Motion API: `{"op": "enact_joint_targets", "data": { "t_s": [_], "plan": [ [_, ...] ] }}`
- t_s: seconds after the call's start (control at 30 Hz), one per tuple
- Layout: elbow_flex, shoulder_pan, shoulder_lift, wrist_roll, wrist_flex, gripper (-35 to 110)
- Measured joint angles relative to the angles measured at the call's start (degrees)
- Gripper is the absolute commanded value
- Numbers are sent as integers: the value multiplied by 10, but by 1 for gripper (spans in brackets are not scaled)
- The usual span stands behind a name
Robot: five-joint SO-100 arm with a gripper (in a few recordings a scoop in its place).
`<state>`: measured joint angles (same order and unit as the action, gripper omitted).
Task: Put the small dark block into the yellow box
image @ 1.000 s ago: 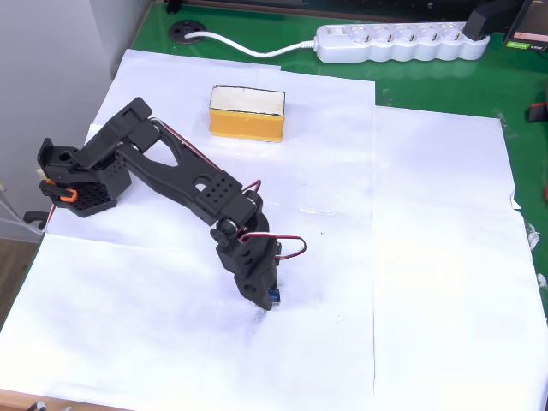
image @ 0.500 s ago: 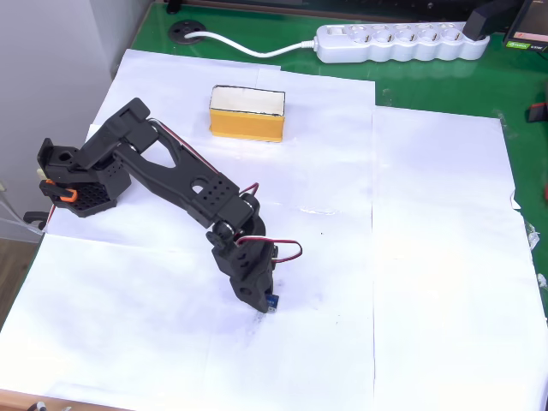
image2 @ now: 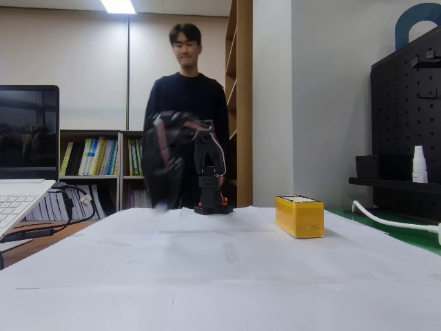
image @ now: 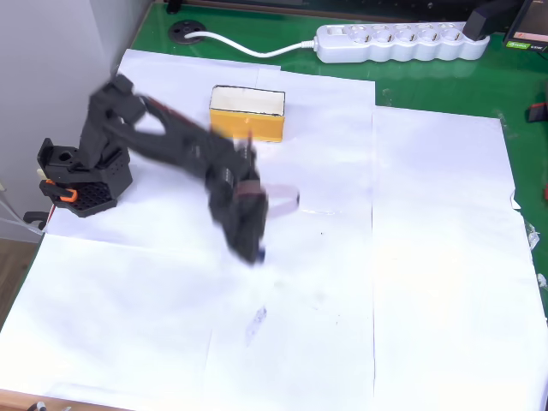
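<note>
Small dark block (image: 259,254): a blue-dark speck at the tip of the blurred pincer (image: 255,251) in the overhead view, apparently carried there above the white paper; motion blur keeps the contact from reading clearly, and whether the pincer is closed on it or parted cannot be told. In the fixed view the pincer (image2: 160,203) is a dark smear hanging just above the paper, left of the arm's base; the block cannot be made out there. Yellow box (image: 247,113): mustard sides, pale cream interior, thin dark rim, standing upright on the paper toward the far edge of the counter in the overhead view, well apart from the pincer; in the fixed view the box (image2: 299,216) stands right of the arm. Black arm (image: 171,145): blurred, stretching from its base (image: 81,175) at left across to the paper's middle. Grey smudge mark (image: 256,321): on the paper, nearer the camera's lower edge than the pincer. White paper sheets (image: 428,282) over a green counter (image: 445,81). White power strip (image: 398,41) with cable along the far edge. Person (image2: 186,103) standing behind the counter; laptop (image2: 24,165) at left.
</note>
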<state>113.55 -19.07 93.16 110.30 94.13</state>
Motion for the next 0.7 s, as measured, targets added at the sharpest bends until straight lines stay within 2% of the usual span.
{"op": "enact_joint_targets", "data": {
  "t_s": [0.2,0.3,0.7],
  "plan": [
    [4,112,-131,0,108,0],
    [4,163,-171,-4,111,0],
    [8,367,-185,-164,111,0]
  ]
}}
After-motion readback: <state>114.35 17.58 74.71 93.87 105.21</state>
